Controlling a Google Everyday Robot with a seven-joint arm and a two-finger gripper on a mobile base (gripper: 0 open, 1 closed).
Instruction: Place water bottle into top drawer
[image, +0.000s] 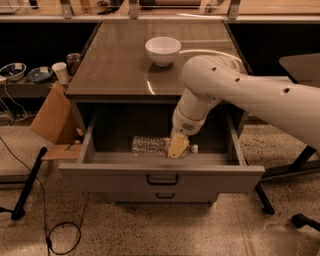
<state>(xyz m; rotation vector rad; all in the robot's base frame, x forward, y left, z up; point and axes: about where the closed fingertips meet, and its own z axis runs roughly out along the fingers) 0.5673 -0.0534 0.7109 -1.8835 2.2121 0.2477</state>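
Drawer (160, 172): pulled fully out from under the surface (120, 60). Tall grey front panel faces the camera, dark bar handle (162, 180) at its centre. Interior is in shadow.

Bottle (150, 145): inside the drawer, lying on its side, long axis running left to right, just behind the front panel. Clear crinkled body points left; white cap (194, 148) points right. Whether it rests on the drawer floor or hangs just above it cannot be told, as the front panel hides its underside.

Pincer (178, 147): down inside the drawer, right of centre, at the bottle's cap end. Its tan fingers straddle the bottle near the neck and pinch it. A bit of the clear neck and the cap show to the right of the fingers.

Arm (240, 95): white, enters from the right edge, crosses above the front right corner of the surface, then bends down into the drawer opening.

Bowl (163, 50): white, upright, on the surface towards the back, near centre. Well apart from the drawer and the pincer.

Lower drawer (165, 196): shorter front with a smaller handle, directly below the open one, closed.

Surroundings: cardboard box (52, 120) leans against the left side of the cabinet. A paper cup (60, 71) stands on a low shelf at left. A dark cable (60, 235) loops on the speckled floor at lower left.
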